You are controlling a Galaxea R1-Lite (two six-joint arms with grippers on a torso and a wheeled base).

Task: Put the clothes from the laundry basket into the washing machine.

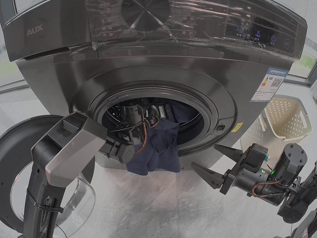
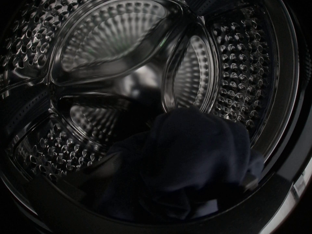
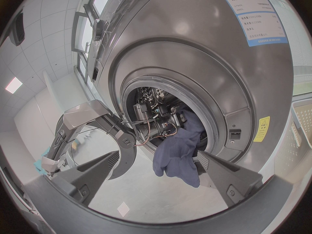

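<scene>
A dark blue garment (image 1: 161,149) hangs half out of the washing machine (image 1: 158,66), draped over the lower rim of the round opening, with its end hanging short of the floor. My left arm's wrist (image 1: 132,114) is inside the opening, just left of the cloth. In the left wrist view the garment (image 2: 195,153) bunches at the front of the steel drum (image 2: 123,49). My right gripper (image 1: 204,156) is open and holds nothing, low and to the right of the opening, outside the machine. Its view faces the hanging garment (image 3: 177,153).
The machine's door (image 1: 19,156) stands swung open on the left, beside my left arm. A cream perforated laundry basket (image 1: 287,119) stands right of the machine, behind my right arm. Grey marble floor (image 1: 158,202) lies in front.
</scene>
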